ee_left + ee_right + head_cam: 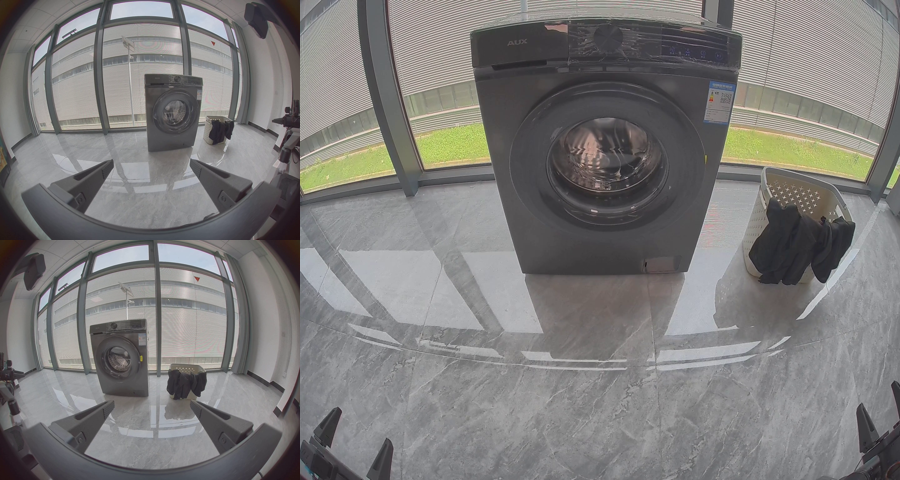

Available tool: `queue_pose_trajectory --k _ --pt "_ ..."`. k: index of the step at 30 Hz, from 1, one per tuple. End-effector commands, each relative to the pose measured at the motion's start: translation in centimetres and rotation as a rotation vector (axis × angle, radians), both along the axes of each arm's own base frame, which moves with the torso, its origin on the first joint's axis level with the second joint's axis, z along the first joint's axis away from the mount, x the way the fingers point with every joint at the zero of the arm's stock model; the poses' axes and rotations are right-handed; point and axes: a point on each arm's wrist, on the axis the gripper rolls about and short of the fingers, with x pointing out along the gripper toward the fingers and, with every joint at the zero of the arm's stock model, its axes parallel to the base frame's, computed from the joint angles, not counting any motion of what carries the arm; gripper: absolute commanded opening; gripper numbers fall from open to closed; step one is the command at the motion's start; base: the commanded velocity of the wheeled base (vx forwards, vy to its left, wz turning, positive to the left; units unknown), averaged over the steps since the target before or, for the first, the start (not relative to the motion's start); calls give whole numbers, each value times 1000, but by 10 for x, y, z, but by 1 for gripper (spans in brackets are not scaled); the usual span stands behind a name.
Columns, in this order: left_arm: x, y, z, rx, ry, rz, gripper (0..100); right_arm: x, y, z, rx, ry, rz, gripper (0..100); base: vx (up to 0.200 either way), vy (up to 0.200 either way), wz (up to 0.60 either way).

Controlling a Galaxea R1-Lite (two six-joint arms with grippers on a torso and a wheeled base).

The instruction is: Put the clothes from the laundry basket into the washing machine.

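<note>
A grey front-loading washing machine (606,144) stands ahead on the floor with its round door shut (606,164). To its right sits a white laundry basket (800,190) with black clothes (800,244) draped over its front rim. My left gripper (356,440) is low at the near left, open and holding nothing. My right gripper (881,412) is low at the near right, open and holding nothing. Both are far from the machine (173,111) and the basket (186,368). The clothes (185,383) hang down the basket's front.
Glossy grey marble floor (581,387) spreads wide between me and the machine. Floor-to-ceiling windows with dark frames (384,94) run behind it. A white wall (265,318) closes the right side.
</note>
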Motion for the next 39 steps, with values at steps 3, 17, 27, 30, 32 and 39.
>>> queue_pose_trajectory --k 3,17,27,30,32,39 --pt "0 0 -5 0 1 1 100 0 0 -5 -2 1 2 100 200 0 0" --pt "0 0 -5 0 1 1 100 0 0 -5 -2 1 2 100 200 0 0" --pt "0 0 -5 4 0 -1 100 0 0 -5 -2 1 2 100 80 0 0" --pt "0 0 -5 3 1 1 100 0 0 -5 -2 1 2 100 0 0 0" --pt "0 0 -5 1 1 3 100 0 0 -5 -2 1 2 100 0 -200 0" --pt "0 0 -5 1 1 3 100 0 0 -5 -2 1 2 100 0 -200 0"
